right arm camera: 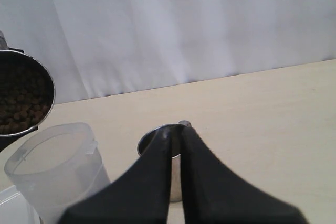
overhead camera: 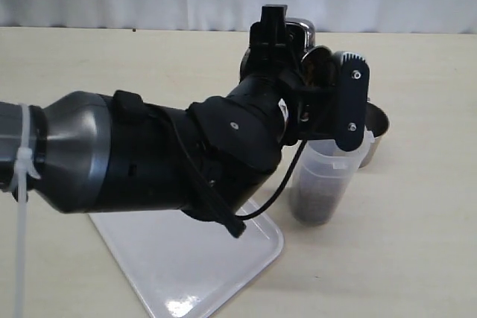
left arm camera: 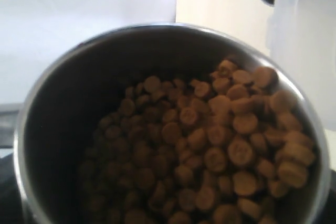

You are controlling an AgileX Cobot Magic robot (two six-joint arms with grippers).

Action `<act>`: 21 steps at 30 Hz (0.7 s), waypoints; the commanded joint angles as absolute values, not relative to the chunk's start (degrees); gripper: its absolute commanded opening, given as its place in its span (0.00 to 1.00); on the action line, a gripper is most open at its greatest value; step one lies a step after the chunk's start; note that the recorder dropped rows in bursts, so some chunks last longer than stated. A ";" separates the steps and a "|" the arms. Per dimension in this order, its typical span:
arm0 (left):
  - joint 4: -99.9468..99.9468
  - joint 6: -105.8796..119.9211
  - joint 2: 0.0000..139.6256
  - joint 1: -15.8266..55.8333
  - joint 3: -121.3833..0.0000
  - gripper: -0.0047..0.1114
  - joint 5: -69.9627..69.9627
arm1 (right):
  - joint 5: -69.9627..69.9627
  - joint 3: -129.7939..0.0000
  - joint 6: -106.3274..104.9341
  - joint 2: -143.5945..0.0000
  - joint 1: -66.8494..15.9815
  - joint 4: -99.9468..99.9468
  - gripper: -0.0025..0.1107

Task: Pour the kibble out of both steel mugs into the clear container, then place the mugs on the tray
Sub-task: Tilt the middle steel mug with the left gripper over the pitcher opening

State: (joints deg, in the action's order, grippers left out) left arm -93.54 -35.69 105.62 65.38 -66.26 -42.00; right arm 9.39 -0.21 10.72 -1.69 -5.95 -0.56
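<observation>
Left gripper (overhead camera: pixel 313 80) is clamped on a short shiny stainless-steel mug (left arm camera: pixel 52 129) full of reddish-brown kibble pellets (left arm camera: pixel 220 145), up over the tall frosted clear plastic container (overhead camera: pixel 328 176). Right gripper (right arm camera: pixel 176 135) is closed on nothing, and the second steel mug (overhead camera: pixel 376 128) sits on the bench (overhead camera: pixel 417 243) beyond it.

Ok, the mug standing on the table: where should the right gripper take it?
Best pinch the table mug's wall at the rim, one jaw inside, one outside, coming from above on the side away from the container. It stands upright and open, and the left gripper holds the other mug up by the container.
</observation>
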 commanded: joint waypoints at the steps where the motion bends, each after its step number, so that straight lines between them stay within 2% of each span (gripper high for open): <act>1: -96.79 -35.61 105.55 66.51 -67.07 0.04 -45.13 | 9.67 0.00 10.74 -1.88 -6.21 -0.65 0.06; 21: -99.95 -35.61 105.65 67.99 -67.07 0.04 -46.61 | 9.67 0.00 10.74 -1.88 -6.21 -0.65 0.06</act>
State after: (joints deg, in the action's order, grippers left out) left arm -98.56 -35.48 105.86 67.89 -66.35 -45.45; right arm 9.39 -0.21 10.72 -1.69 -5.95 -0.56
